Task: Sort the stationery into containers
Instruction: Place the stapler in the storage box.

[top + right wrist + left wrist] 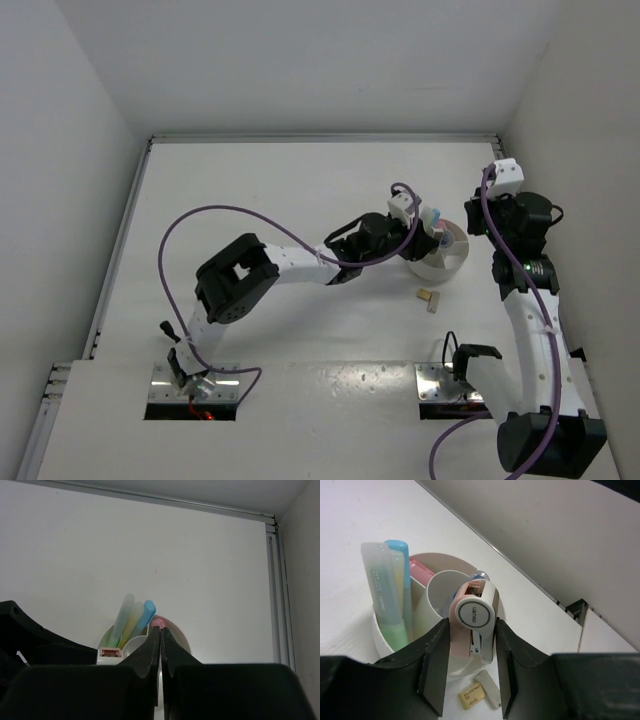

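Sticks [385, 595], pastel green and blue, stand in white tub [381, 637].

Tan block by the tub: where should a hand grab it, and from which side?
Probably from straight above. The tan block lies flat on the table beside the tub, too low for a side approach. Pinch across its narrower width, though a whitish piece lies close by. The right hand is shut and free; the left hand holds a stapler.

White table [300, 190] enclosed by plain white walls [300, 60].
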Available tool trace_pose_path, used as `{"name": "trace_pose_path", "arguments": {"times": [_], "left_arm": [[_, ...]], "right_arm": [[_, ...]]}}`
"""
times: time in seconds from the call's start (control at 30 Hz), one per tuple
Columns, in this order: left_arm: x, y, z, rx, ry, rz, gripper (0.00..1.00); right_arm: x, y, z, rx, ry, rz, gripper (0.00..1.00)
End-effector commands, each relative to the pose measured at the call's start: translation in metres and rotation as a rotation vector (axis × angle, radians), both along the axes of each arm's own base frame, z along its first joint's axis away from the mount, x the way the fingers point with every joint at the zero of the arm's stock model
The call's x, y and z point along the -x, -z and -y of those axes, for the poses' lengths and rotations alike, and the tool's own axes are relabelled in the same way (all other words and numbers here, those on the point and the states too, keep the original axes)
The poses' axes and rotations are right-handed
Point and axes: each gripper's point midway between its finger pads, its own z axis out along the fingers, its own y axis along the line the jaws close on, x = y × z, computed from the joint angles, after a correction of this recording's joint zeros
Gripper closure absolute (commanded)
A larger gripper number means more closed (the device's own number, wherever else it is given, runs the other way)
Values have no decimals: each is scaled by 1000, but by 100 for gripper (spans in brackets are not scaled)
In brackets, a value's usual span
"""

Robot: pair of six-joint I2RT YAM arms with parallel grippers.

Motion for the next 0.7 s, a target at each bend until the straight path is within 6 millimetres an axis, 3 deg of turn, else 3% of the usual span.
{"name": "trace_pose_path", "arguments": {"times": [0.0, 0.3, 0.5, 0.67], "left_arm": [[-9, -25, 6, 48, -32, 88, 100], [-10, 13, 10, -8, -42, 92, 100], [-14, 12, 10, -8, -52, 131, 100], [-16, 8, 9, 3, -63, 149, 92]], "right_arm": [[-5, -9, 11, 23, 45, 47, 100], [-5, -11, 10, 21, 36, 56, 100], [-6, -9, 5, 20, 3, 50, 100], [-8, -6, 3, 16, -6, 41, 100]]}}
